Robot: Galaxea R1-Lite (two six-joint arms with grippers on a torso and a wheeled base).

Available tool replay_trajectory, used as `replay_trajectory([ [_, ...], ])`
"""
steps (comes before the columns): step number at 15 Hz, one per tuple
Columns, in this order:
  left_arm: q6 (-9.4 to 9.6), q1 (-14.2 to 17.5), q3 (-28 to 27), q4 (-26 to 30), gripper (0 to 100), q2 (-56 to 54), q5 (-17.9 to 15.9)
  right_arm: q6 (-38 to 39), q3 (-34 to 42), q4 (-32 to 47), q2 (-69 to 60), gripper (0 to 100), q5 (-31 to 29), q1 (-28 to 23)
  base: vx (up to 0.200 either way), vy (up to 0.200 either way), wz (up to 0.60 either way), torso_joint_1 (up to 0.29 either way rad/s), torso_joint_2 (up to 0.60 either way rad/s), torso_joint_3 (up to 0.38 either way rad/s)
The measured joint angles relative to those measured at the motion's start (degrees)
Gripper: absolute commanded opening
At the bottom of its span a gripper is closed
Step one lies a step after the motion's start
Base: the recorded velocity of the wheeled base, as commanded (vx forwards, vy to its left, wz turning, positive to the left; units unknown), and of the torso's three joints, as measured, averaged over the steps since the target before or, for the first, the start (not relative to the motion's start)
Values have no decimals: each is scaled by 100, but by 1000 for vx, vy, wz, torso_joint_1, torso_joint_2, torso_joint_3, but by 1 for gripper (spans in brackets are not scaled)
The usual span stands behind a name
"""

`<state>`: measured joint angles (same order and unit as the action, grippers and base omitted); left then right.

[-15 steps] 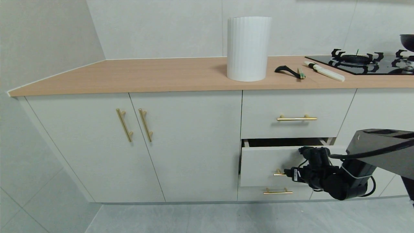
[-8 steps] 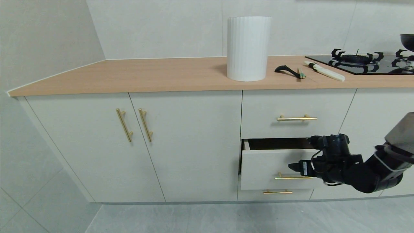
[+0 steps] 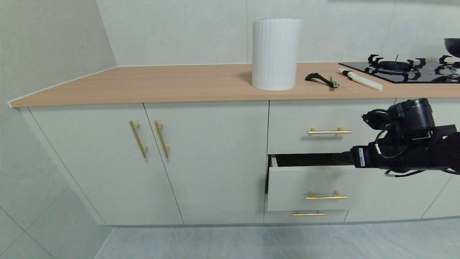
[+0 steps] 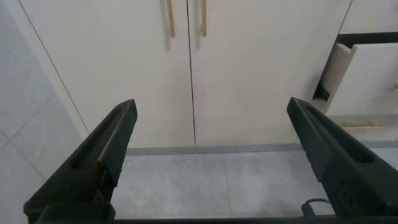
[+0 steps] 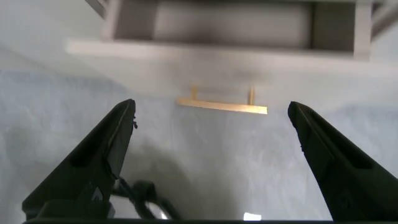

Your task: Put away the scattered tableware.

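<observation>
The right arm is held level, its right gripper (image 5: 211,109) spread wide and empty above the open pale-grey brass-handled drawer (image 3: 305,181). The left gripper (image 4: 211,106) is likewise wide and empty.

Drawer (image 3: 305,180) interior partly visible, pot (image 3: 453,45) cut off

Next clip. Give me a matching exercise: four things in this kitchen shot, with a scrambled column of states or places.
Things:
1. white ribbed cylinder
2. middle drawer
3. cream knife
4. right pincer

States or places:
a. pulled partly out
b. lying flat beside the hob
c. open, holding nothing
d. standing upright on the counter

Pairs: 1-d, 2-a, 3-b, 4-c
</observation>
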<state>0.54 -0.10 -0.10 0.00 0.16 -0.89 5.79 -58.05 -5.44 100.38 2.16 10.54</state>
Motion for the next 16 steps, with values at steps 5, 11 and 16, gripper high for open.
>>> replay_trajectory([
  [5, 0, 0, 0, 0, 100, 0, 0, -10, 95, -756, 307, 100, -187, 301, 0, 0, 0, 0, 0, 0],
  [11, 0, 0, 0, 0, 100, 0, 0, 26, 296, -3140, 1501, 100, -1228, 585, 0, 0, 0, 0, 0, 0],
  [16, 0, 2, 0, 0, 100, 0, 0, 23, 174, -3983, 2498, 100, -1420, 367, 0, 0, 0, 0, 0, 0],
])
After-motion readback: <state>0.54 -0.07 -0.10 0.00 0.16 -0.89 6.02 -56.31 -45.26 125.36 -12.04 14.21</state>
